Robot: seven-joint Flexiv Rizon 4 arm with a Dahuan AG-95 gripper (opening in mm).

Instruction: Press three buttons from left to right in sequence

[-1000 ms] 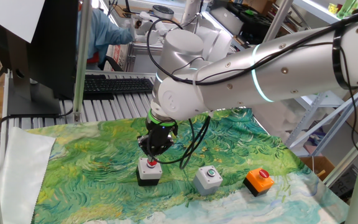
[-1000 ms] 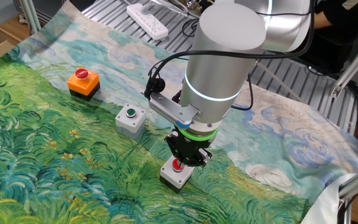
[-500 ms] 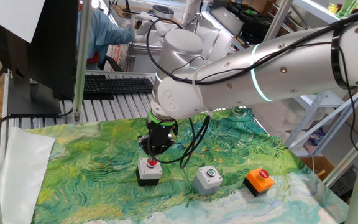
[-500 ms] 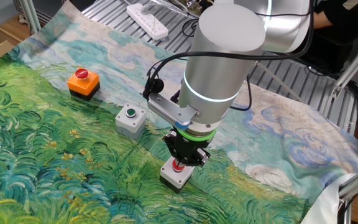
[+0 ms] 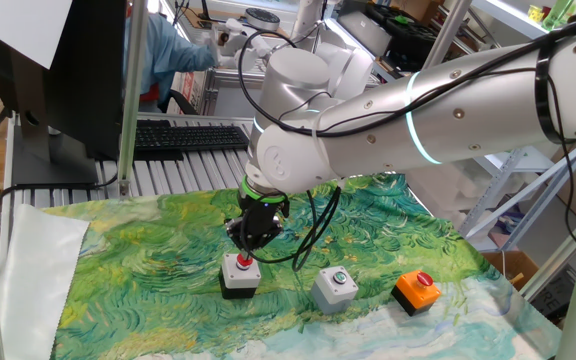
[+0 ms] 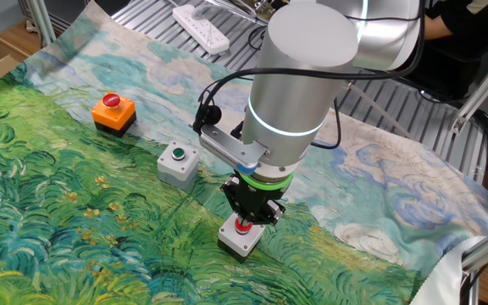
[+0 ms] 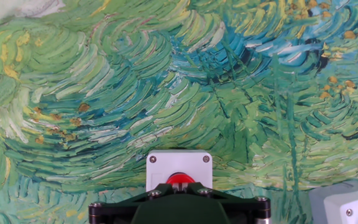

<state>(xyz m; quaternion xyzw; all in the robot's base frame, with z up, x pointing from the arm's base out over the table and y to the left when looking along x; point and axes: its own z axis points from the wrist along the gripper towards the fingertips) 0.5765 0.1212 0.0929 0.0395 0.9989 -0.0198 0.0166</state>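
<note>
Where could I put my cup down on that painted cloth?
The broad green stretch of the painted cloth in front of the grey box with green button is bare. It is crowded around the black-and-white box with red button, under the gripper.

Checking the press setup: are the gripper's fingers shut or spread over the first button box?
Shut. The gripper tapers to one closed tip directly over the red button of the black-and-white box.

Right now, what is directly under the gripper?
Under the gripper sits the black-and-white box, its red button right beneath the shut fingertips. In the hand view the gripper body covers most of the button, so actual contact cannot be seen.
</note>
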